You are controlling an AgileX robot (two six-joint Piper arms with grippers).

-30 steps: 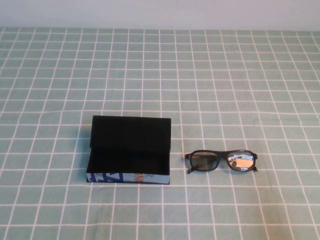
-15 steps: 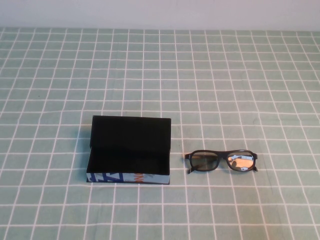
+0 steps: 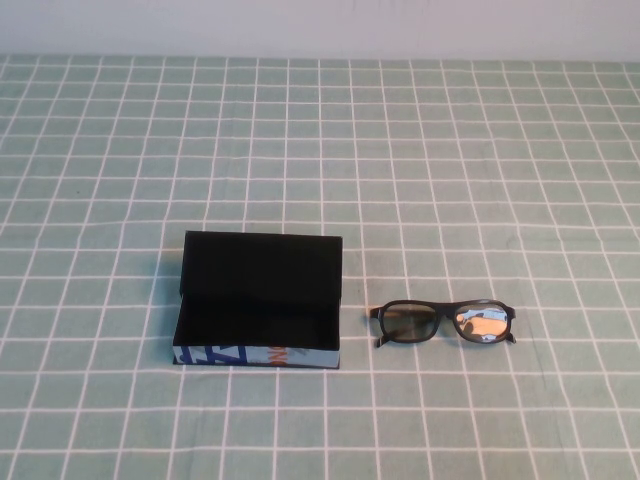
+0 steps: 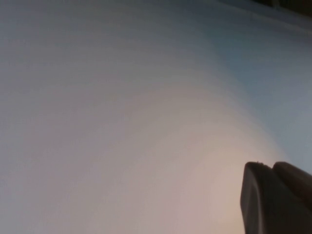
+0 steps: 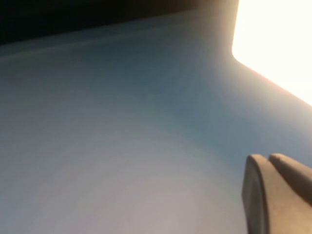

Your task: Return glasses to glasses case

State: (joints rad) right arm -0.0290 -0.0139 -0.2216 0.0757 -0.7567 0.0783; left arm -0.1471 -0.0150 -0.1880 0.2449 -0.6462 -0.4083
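Note:
The glasses case [image 3: 255, 356] lies open on the table left of centre, its black lid raised at the back and its blue-and-white side with the orange mark facing me. The black thick-rimmed glasses [image 3: 445, 322] lie flat on the cloth just right of the case, apart from it, lenses reflecting light. Neither arm shows in the high view. My left gripper [image 4: 270, 165] shows only in the left wrist view, fingertips together, against a blank pale surface. My right gripper [image 5: 268, 158] shows only in the right wrist view, fingertips together and holding nothing.
A green tablecloth with a white grid [image 3: 420, 150] covers the table up to a pale wall [image 3: 320, 25] at the back. A bright light patch [image 5: 278, 39] fills one corner of the right wrist view.

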